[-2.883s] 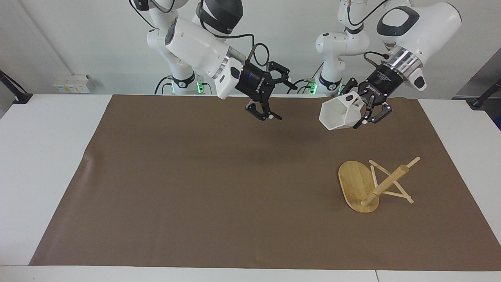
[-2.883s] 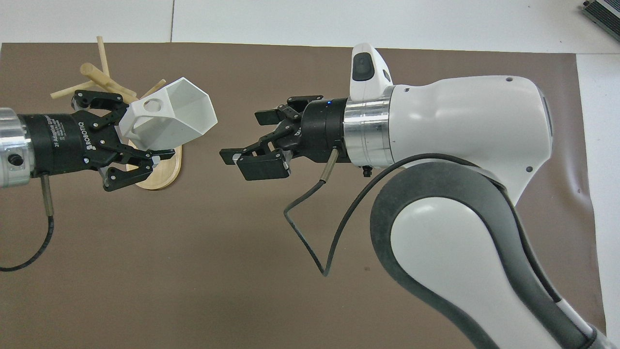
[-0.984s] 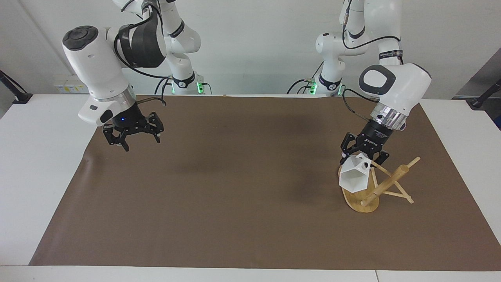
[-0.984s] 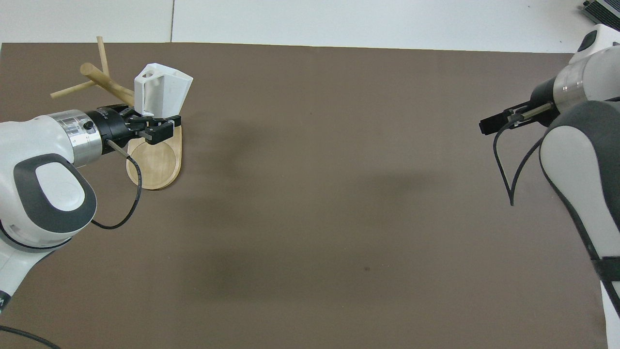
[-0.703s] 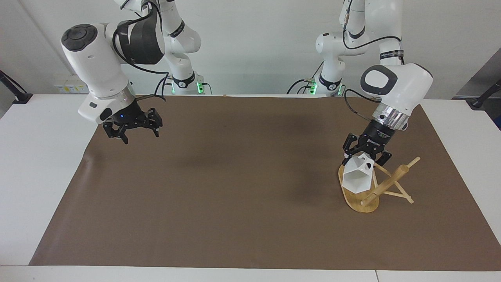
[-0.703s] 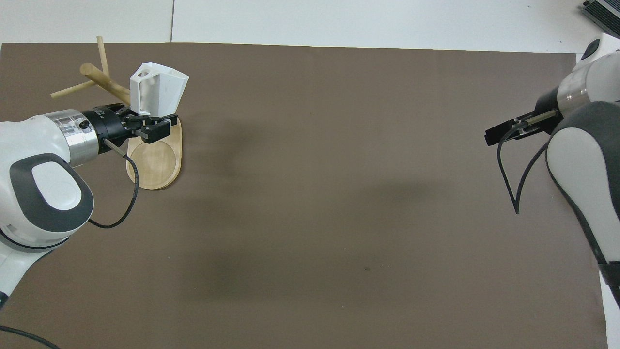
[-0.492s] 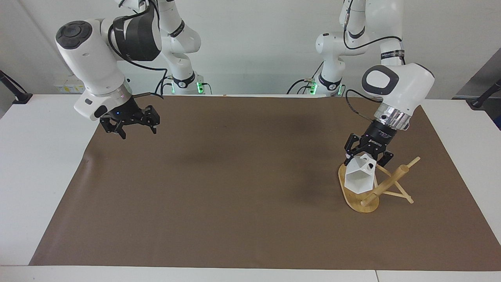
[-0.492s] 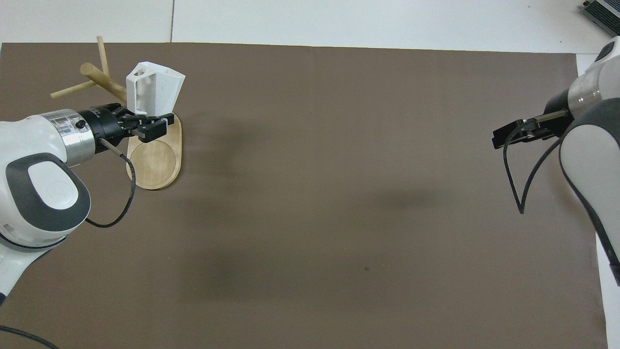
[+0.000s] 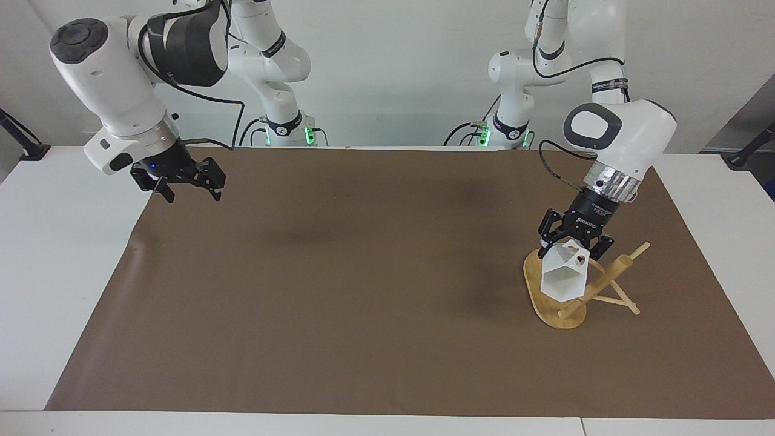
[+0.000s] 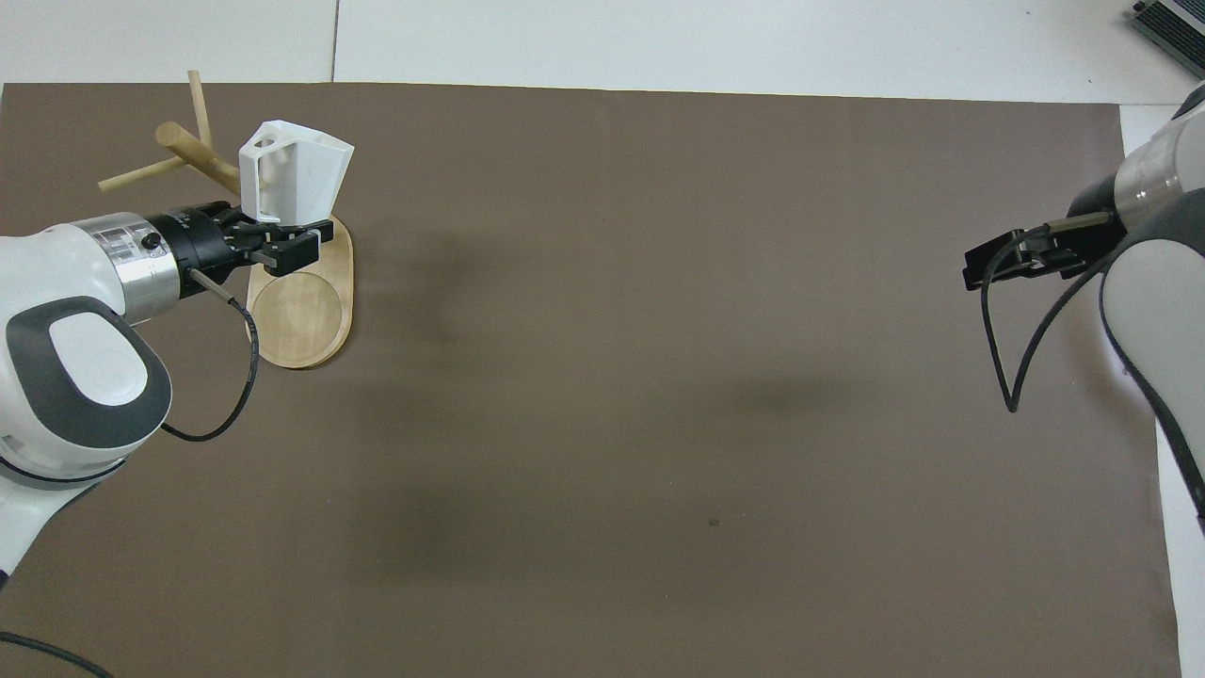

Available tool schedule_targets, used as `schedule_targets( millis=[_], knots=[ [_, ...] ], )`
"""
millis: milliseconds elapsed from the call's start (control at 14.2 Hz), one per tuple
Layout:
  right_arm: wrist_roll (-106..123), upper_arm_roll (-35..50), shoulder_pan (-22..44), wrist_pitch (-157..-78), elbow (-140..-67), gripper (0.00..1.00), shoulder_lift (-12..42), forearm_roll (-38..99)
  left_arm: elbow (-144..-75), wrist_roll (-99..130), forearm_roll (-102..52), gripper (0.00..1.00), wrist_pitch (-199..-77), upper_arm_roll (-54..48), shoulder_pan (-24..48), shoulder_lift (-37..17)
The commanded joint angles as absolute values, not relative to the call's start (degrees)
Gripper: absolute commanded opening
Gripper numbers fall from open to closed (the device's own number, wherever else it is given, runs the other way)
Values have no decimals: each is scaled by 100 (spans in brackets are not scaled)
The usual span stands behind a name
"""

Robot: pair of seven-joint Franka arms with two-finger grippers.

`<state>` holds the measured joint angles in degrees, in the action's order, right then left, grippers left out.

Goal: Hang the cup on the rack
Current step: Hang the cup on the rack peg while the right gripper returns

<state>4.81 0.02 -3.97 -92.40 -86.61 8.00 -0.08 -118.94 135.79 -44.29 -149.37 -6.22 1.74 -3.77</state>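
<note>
The rack stands upright on the mat toward the left arm's end of the table. The left gripper holds the cup over the rack's base, just beside its pegs. The right gripper hangs over the mat's edge at the right arm's end.

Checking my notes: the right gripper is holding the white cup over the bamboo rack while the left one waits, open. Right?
No, the arms are swapped: the facing view shows the left gripper holding the cup over the rack, while the right gripper waits, open.
</note>
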Motion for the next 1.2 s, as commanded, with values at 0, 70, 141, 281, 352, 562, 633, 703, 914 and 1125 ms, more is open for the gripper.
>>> schedule_targets(
  millis=[0,70,141,281,352,562,633,703,914,1125],
  knots=[
    [378,-219,-396,-9237,-8675,100,712,-44,-12040,13676,-4465,0,-15100,-659,53,-387],
    [378,-315,-396,-9246,-8684,100,660,-44,-12050,13684,-4465,0,-15091,-659,44,-387],
    [378,-395,-396,-9255,-8675,100,607,-44,-12067,13702,-4465,0,-15100,-659,35,-387],
    [352,-404,-387,-9264,-8675,100,414,-35,-12129,13737,-4465,0,-15187,-659,26,-387],
    [360,-404,-387,-9272,-8675,100,352,-35,-12129,13755,-4465,0,-15196,-659,26,-378],
    [360,-422,-387,-9237,-8675,100,220,-35,-12146,13869,-4465,0,-15196,-659,18,-378],
    [360,-422,-387,-9237,-8684,100,185,-35,-12173,13878,-4465,0,-15196,-659,18,-378],
    [360,-431,-387,-9229,-8684,100,158,-35,-12164,13895,-4465,0,-15196,-650,18,-378],
    [378,-439,-387,-9211,-8684,100,88,-53,-12164,13983,-4465,0,-15196,-650,18,-378],
    [369,-510,-387,-9211,-8675,100,79,-53,-12164,14010,-4465,0,-15196,-659,9,-369]
  ],
)
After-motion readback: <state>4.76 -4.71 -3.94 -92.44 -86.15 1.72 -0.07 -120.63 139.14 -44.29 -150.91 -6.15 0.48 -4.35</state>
